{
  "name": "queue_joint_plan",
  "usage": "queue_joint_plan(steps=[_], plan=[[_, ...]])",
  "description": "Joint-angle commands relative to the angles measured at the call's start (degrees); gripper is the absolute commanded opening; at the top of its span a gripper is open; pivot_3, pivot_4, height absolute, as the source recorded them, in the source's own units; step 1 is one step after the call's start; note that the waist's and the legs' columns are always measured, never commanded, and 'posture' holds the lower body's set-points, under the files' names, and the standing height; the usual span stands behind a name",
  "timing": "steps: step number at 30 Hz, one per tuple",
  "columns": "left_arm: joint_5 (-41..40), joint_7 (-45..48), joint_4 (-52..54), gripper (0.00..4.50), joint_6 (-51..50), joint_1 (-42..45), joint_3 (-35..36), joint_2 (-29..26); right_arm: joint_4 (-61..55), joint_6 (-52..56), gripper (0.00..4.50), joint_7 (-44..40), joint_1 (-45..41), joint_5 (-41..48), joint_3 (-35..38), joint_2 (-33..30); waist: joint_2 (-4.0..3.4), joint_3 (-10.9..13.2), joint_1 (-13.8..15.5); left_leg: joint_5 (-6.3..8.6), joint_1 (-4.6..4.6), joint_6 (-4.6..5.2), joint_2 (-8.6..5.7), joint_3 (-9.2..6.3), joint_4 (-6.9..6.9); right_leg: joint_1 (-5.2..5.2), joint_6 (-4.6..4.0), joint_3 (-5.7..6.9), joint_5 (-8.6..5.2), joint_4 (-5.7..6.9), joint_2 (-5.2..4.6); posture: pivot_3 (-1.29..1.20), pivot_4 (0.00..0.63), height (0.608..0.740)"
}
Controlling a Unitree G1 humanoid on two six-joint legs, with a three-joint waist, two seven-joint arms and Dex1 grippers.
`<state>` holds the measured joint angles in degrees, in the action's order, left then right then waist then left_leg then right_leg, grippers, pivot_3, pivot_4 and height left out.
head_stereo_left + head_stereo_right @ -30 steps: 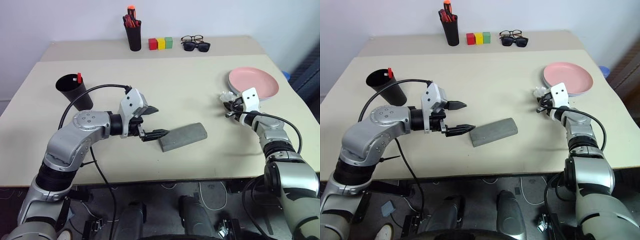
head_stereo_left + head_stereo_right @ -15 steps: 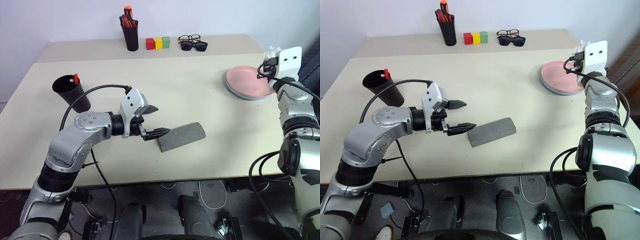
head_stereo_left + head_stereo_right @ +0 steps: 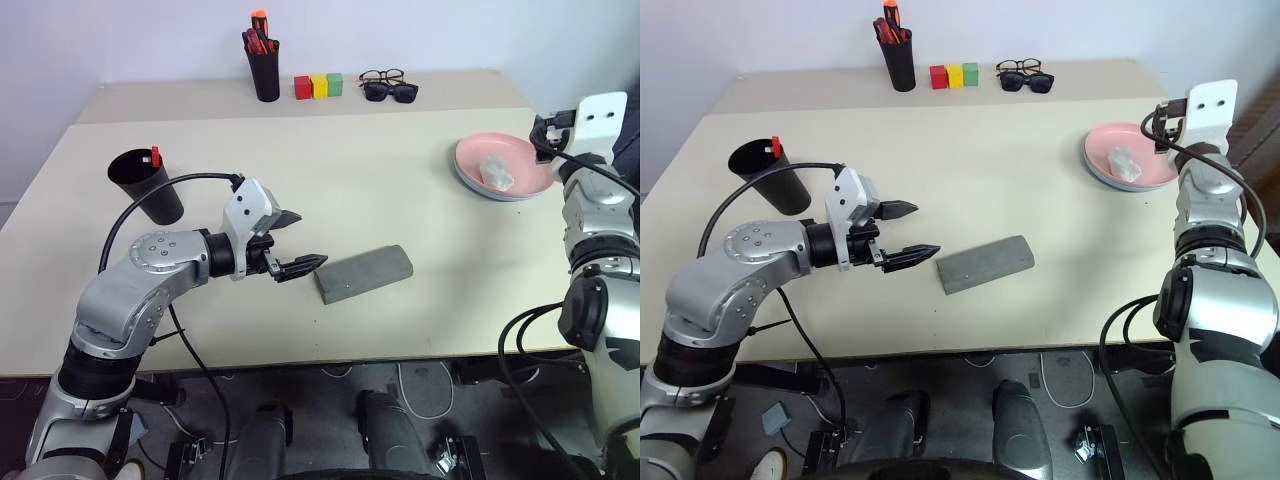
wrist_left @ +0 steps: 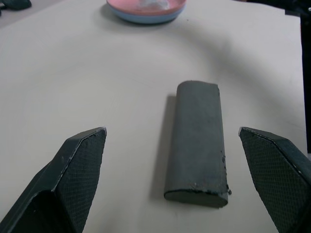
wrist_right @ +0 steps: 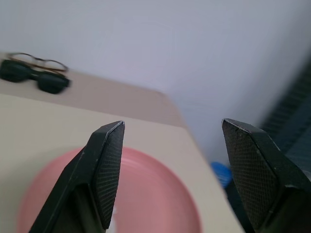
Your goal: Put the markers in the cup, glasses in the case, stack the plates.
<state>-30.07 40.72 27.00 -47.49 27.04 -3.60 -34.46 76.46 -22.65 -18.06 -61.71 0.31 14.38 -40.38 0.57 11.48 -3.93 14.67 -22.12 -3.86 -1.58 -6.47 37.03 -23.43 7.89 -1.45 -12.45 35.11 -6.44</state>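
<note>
Since the closed case [image 3: 364, 273] lies just past the wide-open left gripper [image 3: 296, 243] and the right gripper [image 5: 170, 170] hangs spread above the plates [image 3: 503, 168], gripping the case's end could shove it.

A slim straight black pen holder [image 3: 266, 72] is standing at the back of the beige table [image 3: 360, 180], holding red-orange pens [image 3: 258, 38]. Beside it, red, yellow and green cubes [image 3: 320, 86] are sitting in a row. Black-framed spectacles [image 3: 380, 76] and dark sunglasses [image 3: 391, 92] are lying just beyond them.
</note>
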Motion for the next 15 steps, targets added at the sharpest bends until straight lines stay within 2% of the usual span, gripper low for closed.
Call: queue_joint_plan(steps=[1,4,7,10,13,15], plan=[[6.4,-6.4,-1.1,4.5,16.2,-4.5,3.8,6.0,-8.8,-3.2,3.22,-13.8,5.9,5.7,2.0,-0.2,-0.02,0.0,0.1,0.0,0.03,0.0,0.0,0.01,-0.03,0.04,0.0,0.0,0.0,-0.06,0.0,0.0,0.15,0.74],[6.8,-9.7,-1.8,4.5,18.5,-8.4,7.2,9.0,-26.8,0.7,3.22,-23.5,19.6,11.4,2.3,-0.6,0.0,0.0,0.2,0.0,0.05,0.01,0.02,-0.01,-0.06,0.04,0.02,0.02,0.01,-0.06,0.0,0.0,0.15,0.74],[6.1,-10.1,-1.0,4.5,17.3,-12.1,9.0,8.1,-47.4,10.7,3.22,-25.7,35.2,16.6,5.0,-2.8,-0.08,0.0,1.2,0.01,0.03,0.01,0.02,-0.02,-0.04,-0.01,0.05,0.02,-0.01,0.03,0.0,0.0,0.15,0.74],[2.7,-7.8,0.2,4.5,15.7,-15.5,12.0,6.2,-67.1,21.6,3.22,-26.5,52.5,22.1,11.3,-5.3,-0.19,-0.1,2.0,0.03,0.0,0.04,0.01,-0.01,0.0,0.0,0.05,0.01,-0.04,0.03,-0.01,0.0,0.15,0.74],[0.5,-6.1,0.7,4.5,15.3,-17.3,13.6,4.9,-76.8,27.3,3.22,-27.7,64.1,24.8,17.7,-7.1,-0.17,0.0,2.2,0.04,-0.04,0.05,0.0,-0.01,0.13,0.02,-0.18,0.01,-0.15,0.03,-0.01,0.0,0.15,0.74],[0.2,-4.7,0.9,4.5,16.2,-18.6,13.9,3.7,-81.0,29.8,3.22,-28.4,70.2,26.1,21.7,-7.3,-0.1,0.0,2.3,0.04,0.16,0.05,0.02,0.02,0.23,0.22,-0.05,0.01,-0.25,0.03,-0.01,0.0,0.15,0.74]])
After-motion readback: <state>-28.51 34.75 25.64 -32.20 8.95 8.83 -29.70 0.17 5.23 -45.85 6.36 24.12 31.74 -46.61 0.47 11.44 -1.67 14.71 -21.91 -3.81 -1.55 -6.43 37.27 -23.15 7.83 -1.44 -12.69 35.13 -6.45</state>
